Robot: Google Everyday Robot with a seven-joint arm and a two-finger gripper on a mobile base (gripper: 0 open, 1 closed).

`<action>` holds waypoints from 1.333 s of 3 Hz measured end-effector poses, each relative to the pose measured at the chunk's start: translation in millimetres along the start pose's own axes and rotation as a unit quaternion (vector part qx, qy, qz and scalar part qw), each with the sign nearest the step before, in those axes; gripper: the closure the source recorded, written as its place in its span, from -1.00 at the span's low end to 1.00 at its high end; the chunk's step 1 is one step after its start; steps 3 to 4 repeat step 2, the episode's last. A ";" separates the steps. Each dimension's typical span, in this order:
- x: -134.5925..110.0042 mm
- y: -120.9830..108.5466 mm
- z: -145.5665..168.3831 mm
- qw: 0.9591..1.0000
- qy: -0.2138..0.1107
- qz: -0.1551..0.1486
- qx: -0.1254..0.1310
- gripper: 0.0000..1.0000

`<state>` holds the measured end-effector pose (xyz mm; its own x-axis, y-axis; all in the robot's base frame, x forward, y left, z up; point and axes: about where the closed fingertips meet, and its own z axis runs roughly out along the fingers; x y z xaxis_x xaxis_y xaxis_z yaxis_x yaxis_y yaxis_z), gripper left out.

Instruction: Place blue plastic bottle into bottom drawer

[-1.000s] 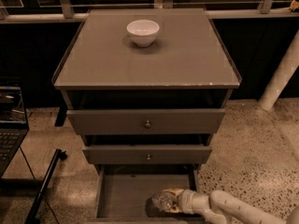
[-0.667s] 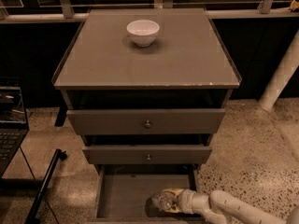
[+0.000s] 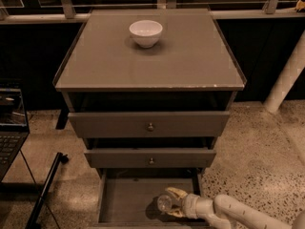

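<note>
The bottom drawer stands pulled out at the foot of the grey-brown cabinet, its flat floor showing. My gripper reaches in from the lower right, over the drawer's right half. Its fingers are open around the blue plastic bottle, which looks like a small clear bottle lying on its side, low over the drawer floor. I cannot tell whether the bottle touches the floor. A white bowl stands on the cabinet top.
The two upper drawers with round knobs are partly pulled out above the bottom one. A laptop on a stand is at the left, a black pole leans beside it, and a white post stands at the right.
</note>
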<state>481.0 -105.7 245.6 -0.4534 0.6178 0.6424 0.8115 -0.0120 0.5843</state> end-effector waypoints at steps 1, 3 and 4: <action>0.1 0.0 0.1 1.000 0.000 0.000 0.000 -1.00; 0.1 0.0 0.1 1.000 0.000 0.000 0.000 -1.00; 0.1 0.0 0.1 1.000 0.000 0.000 0.000 -1.00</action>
